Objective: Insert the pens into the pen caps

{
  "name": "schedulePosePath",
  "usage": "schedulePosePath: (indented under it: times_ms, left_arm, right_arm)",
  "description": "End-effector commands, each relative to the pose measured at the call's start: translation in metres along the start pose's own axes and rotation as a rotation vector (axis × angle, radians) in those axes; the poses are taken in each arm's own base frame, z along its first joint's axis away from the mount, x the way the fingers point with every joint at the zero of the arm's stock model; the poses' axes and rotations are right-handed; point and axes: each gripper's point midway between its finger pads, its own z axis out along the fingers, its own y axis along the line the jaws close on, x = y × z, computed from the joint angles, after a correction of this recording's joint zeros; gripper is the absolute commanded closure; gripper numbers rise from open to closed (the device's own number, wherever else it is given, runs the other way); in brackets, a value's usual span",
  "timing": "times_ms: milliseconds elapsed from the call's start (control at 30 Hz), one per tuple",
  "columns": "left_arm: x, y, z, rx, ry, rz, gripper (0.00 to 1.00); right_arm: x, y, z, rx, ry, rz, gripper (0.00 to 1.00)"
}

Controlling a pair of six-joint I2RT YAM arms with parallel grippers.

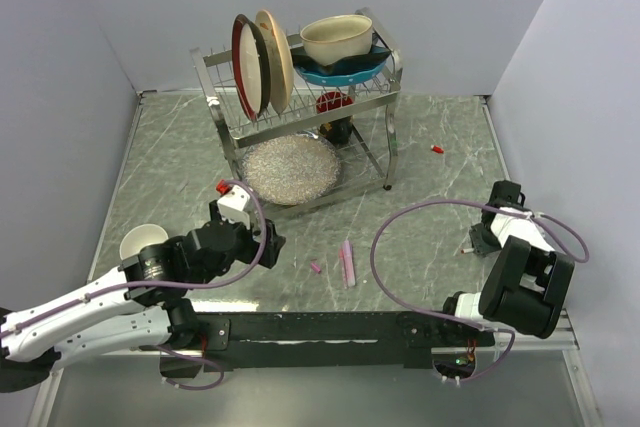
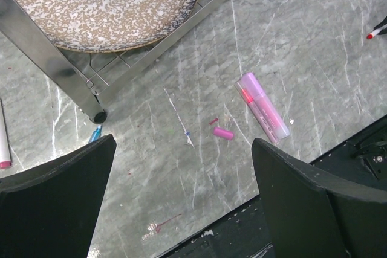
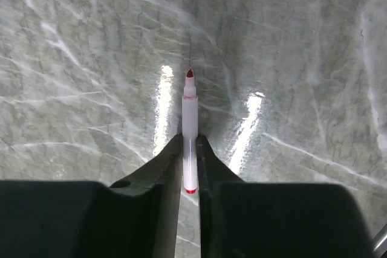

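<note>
**rigwatcher:** what's the right side up to, got anything?

**me:** yep, my right claw (image 3: 189,143) is clamped on the whitish pen (image 3: 190,126). The fingers are pinching the back half of the barrel, with the red tip poking straight out ahead over the surface (image 3: 302,58). I can't tell from the wrist view if the pen is touching down or lifted. From overhead, that claw sits at the right side of the surface, well apart from the other bits.

**rigwatcher:** and the left?

**me:** my left claw (image 2: 184,143) is spread wide, nothing in it. It hangs to the left of the pink pen (image 2: 264,108) and the pink cap (image 2: 223,133). Those two lie near each other but not touching, with the cap left of the pen in my wrist view. Both are on the bare surface just in front of the dish rack (image 2: 51,58), the one with the speckled plate (image 2: 103,4) on its bottom shelf.

**rigwatcher:** other cap?

**me:** the red cap (image 1: 437,149) is on its own toward the far right, past the rack's right leg and well away from both claws.
</note>
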Motion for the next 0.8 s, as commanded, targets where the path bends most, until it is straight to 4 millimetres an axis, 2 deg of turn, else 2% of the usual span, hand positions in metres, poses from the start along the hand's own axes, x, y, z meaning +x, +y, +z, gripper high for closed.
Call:
schedulePosePath:
  times_ms: [0,100,133,200,233,300,333,433,467,500,533,600,633,667,700,767]
  left_arm:
    - [-0.009,0.001,-0.006,0.015,-0.046,-0.005,0.01]
    - [-0.014,0.003,-0.011,0.023,-0.075,-0.025,0.01]
    - [-0.016,0.003,-0.013,0.029,-0.083,-0.031,0.01]
    - [-0.022,0.001,-0.018,0.049,-0.11,-0.052,0.01]
    - [-0.024,0.0,-0.02,0.06,-0.12,-0.063,0.02]
    - [-0.028,-0.003,-0.024,0.084,-0.139,-0.092,0.02]
    - [-0.029,-0.006,-0.026,0.102,-0.138,-0.104,0.03]
    - [-0.033,-0.016,-0.034,0.139,-0.099,-0.176,0.05]
    - [-0.043,-0.028,-0.043,0.184,-0.086,-0.243,0.05]
    - [-0.044,-0.034,-0.043,0.195,-0.063,-0.263,0.07]
    - [-0.046,-0.041,-0.045,0.225,-0.048,-0.286,0.08]
    - [-0.044,-0.06,-0.047,0.299,-0.005,-0.345,0.1]
    - [-0.044,-0.066,-0.047,0.328,0.001,-0.368,0.11]
    - [-0.042,-0.079,-0.046,0.386,0.015,-0.407,0.11]
    - [-0.043,-0.085,-0.045,0.412,0.018,-0.427,0.11]
    - [-0.042,-0.103,-0.043,0.493,0.037,-0.489,0.13]
  right_arm:
    - [0.002,0.011,0.011,-0.062,-0.019,-0.012,0.88]
    - [0.006,0.023,0.005,-0.123,-0.017,-0.075,0.97]
    - [0.013,0.03,0.0,-0.153,-0.011,-0.127,1.0]
    - [0.022,0.045,-0.013,-0.214,-0.011,-0.192,1.0]
    - [0.035,0.056,-0.025,-0.257,-0.012,-0.268,1.0]
    - [0.046,0.064,-0.043,-0.308,-0.026,-0.328,1.0]
    - [0.064,0.07,-0.055,-0.356,-0.015,-0.389,1.0]
    - [0.085,0.073,-0.083,-0.468,0.008,-0.447,1.0]
    - [0.096,0.07,-0.091,-0.496,0.019,-0.487,1.0]
    - [0.099,0.072,-0.107,-0.565,0.011,-0.492,1.0]
    - [0.109,0.07,-0.114,-0.608,0.04,-0.507,1.0]
    - [0.132,0.073,-0.144,-0.759,0.093,-0.546,1.0]
    - [0.153,0.07,-0.158,-0.836,0.187,-0.571,1.0]
    - [0.16,0.074,-0.179,-0.936,0.215,-0.57,1.0]
    - [0.177,0.069,-0.195,-0.997,0.267,-0.608,1.0]
    - [0.188,0.067,-0.233,-1.139,0.324,-0.587,1.0]
